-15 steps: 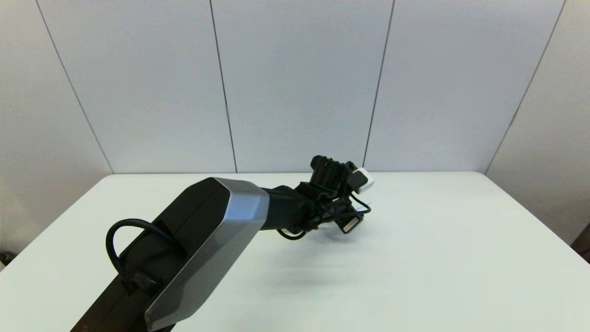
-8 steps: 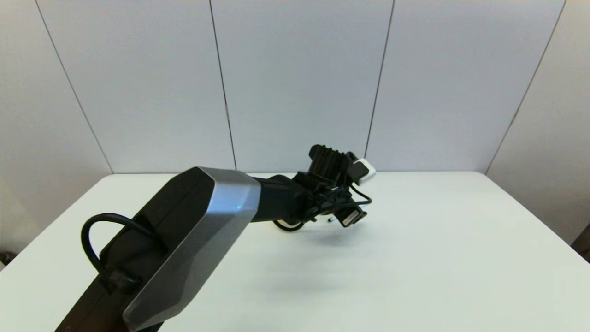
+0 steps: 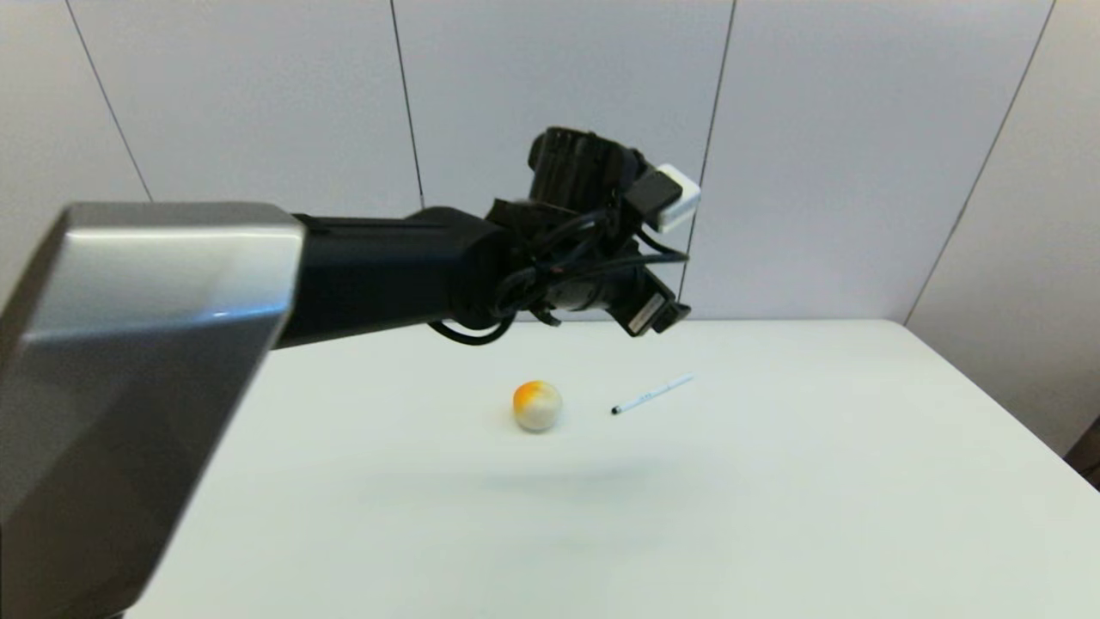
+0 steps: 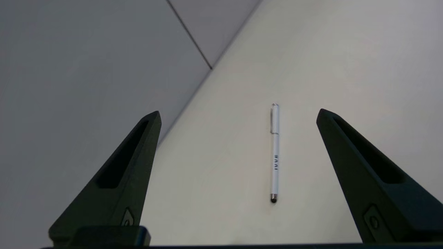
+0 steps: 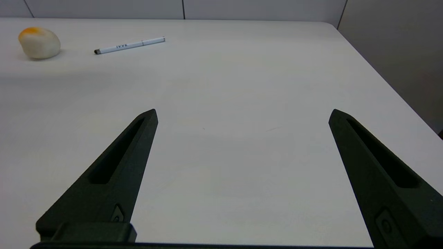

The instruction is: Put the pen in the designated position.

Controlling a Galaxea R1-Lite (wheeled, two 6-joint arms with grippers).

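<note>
The pen (image 3: 653, 394) is slim and white with a dark tip, and lies flat on the white table (image 3: 773, 516) right of centre. In the left wrist view the pen (image 4: 275, 152) lies far below, between the fingers of my left gripper (image 4: 238, 111), which is open and holds nothing. My left arm (image 3: 387, 266) reaches out high above the table, its wrist over the pen's area. In the right wrist view my right gripper (image 5: 243, 110) stands open and empty low over the near table, with the pen (image 5: 129, 45) far ahead of it.
An orange-and-white ball (image 3: 537, 405) rests on the table just left of the pen's dark tip, a short gap apart; the right wrist view shows the ball (image 5: 39, 43) too. Grey wall panels stand behind the table's far edge.
My left arm has risen from low over the table to well above it, uncovering the ball and the pen. The pen lies on the table, free of the gripper.
</note>
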